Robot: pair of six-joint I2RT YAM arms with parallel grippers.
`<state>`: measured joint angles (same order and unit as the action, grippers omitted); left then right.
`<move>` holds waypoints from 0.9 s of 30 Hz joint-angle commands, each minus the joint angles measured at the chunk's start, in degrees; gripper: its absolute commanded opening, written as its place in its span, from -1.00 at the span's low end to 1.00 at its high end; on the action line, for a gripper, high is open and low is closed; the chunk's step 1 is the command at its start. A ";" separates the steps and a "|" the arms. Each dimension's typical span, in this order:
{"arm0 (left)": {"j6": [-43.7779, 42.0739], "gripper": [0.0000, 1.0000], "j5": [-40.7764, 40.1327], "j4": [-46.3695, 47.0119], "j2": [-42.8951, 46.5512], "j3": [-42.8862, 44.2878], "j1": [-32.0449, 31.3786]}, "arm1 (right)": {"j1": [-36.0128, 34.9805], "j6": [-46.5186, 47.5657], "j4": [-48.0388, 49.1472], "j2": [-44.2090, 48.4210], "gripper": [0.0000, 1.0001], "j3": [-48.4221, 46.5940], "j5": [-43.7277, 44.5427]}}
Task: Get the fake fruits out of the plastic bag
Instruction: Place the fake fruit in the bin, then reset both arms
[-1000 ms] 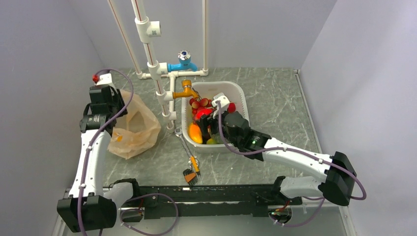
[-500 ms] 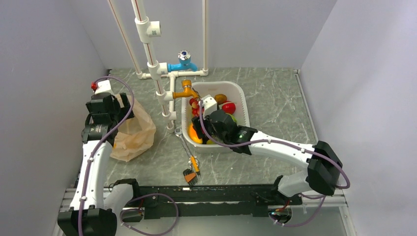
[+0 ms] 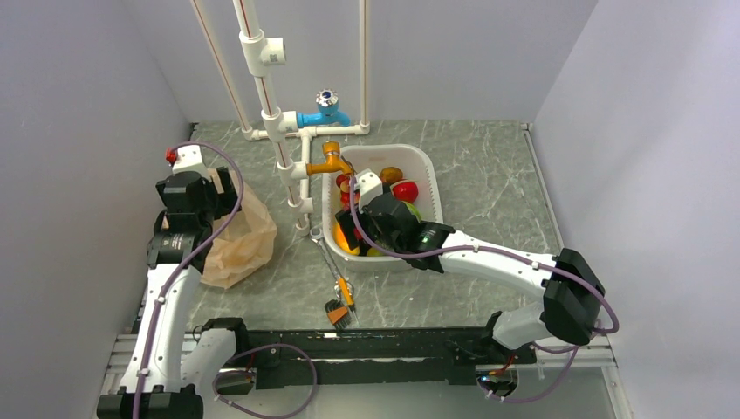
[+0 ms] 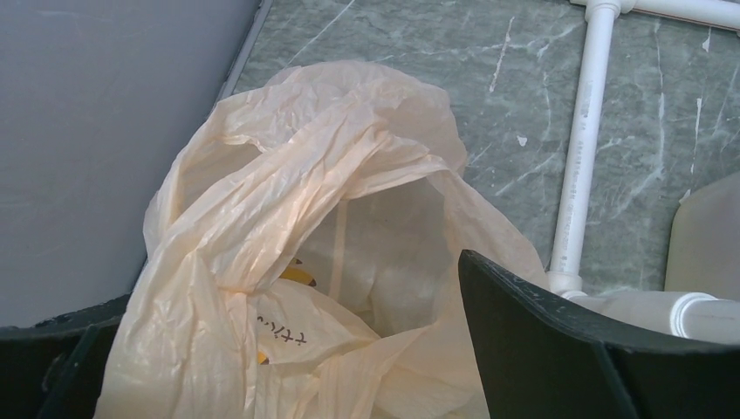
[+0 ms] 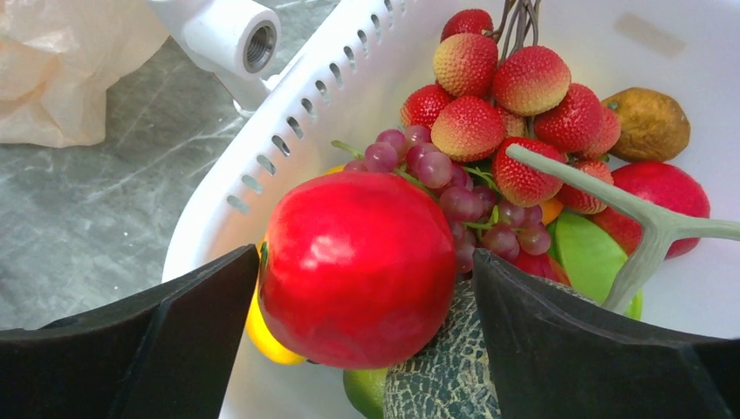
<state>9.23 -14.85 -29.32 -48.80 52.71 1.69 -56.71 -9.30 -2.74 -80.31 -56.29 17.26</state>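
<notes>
Dark print on the plastic bag (image 4: 288, 218) is too crumpled to read. There is one bag, lying at the left edge of the table (image 3: 489, 175), its inside mostly hidden by folds. The left gripper (image 4: 292, 279) hangs over it, fingers spread wide, holding nothing. One white basin (image 5: 297, 113) mid-table holds large red fruits (image 5: 358, 262), one grape bunch (image 5: 445, 188) and one netted melon (image 5: 445, 375), cut off below. The right gripper (image 5: 365, 253) straddles one red fruit, jaws apart, not clamping
</notes>
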 commanded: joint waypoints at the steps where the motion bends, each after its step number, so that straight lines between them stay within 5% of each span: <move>1: -1.32 0.89 -2.05 2.93 0.87 -0.21 -0.78 | 0.09 0.31 -0.42 2.04 0.96 -2.00 0.04; 14: -4.03 0.90 -9.18 5.63 6.89 -3.39 -9.97 | 0.06 0.89 -5.70 14.59 0.98 -2.11 0.76; 19: -4.18 0.91 -4.30 4.90 14.05 -3.80 -11.85 | 0.06 1.04 -10.10 23.63 0.99 -1.77 7.67; 27: 2.92 0.95 0.82 -21.09 13.55 20.18 -11.80 | 0.17 4.38 -16.07 37.61 0.99 -2.00 15.41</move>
<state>7.33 -16.78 -38.44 -35.22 60.66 -9.96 -56.71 -7.40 -14.57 -47.07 -56.29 27.18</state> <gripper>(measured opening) 0.974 0.992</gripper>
